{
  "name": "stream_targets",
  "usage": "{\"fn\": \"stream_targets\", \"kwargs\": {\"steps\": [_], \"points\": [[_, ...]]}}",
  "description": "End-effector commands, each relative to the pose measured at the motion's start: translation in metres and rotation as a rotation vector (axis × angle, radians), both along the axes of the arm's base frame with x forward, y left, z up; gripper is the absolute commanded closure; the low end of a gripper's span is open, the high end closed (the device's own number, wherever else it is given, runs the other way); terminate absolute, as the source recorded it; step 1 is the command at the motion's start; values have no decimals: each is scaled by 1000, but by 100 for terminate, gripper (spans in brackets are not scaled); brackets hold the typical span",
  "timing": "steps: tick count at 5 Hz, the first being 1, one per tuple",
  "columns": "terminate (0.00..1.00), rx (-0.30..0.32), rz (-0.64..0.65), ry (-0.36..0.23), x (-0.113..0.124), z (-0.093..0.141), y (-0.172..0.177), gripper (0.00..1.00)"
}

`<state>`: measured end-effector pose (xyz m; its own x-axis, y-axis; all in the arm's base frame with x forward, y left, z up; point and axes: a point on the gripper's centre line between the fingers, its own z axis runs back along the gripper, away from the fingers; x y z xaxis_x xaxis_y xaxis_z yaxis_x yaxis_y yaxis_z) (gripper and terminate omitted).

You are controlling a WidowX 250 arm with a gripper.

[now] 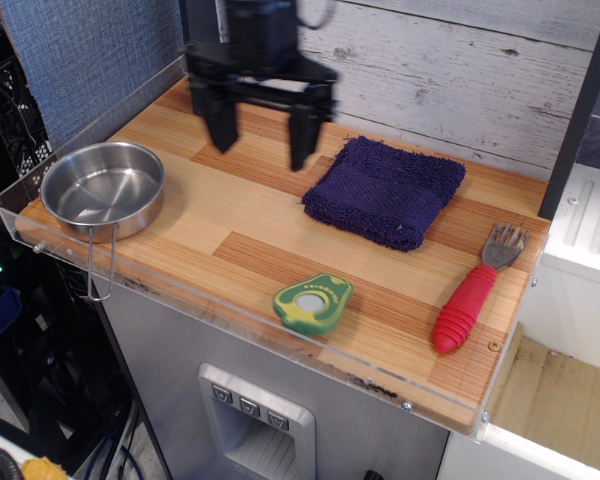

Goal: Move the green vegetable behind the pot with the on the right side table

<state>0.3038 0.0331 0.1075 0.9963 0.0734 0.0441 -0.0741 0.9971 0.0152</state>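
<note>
The green vegetable (313,303), a flat toy avocado half with a grey centre, lies face up near the front edge of the wooden table (220,215). The pot (103,189), a shiny steel bowl with a wire handle hanging over the front rim, sits at the left end. My gripper (261,148) is open and empty, raised above the back of the table, between the pot and the purple cloth, well away from the vegetable.
A folded purple cloth (385,190) lies at the back middle-right. A red-handled fork (472,292) lies at the right end. A clear acrylic rim (220,300) runs along the front edge. A plank wall stands behind.
</note>
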Motion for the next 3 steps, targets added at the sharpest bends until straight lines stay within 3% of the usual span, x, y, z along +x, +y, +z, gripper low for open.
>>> {"fn": "stream_targets", "kwargs": {"steps": [1, 2, 3], "points": [[0, 68, -94, -55, -4, 15, 1, 0], [0, 68, -94, -55, -4, 15, 1, 0], [100, 68, -94, -55, -4, 15, 1, 0]]}}
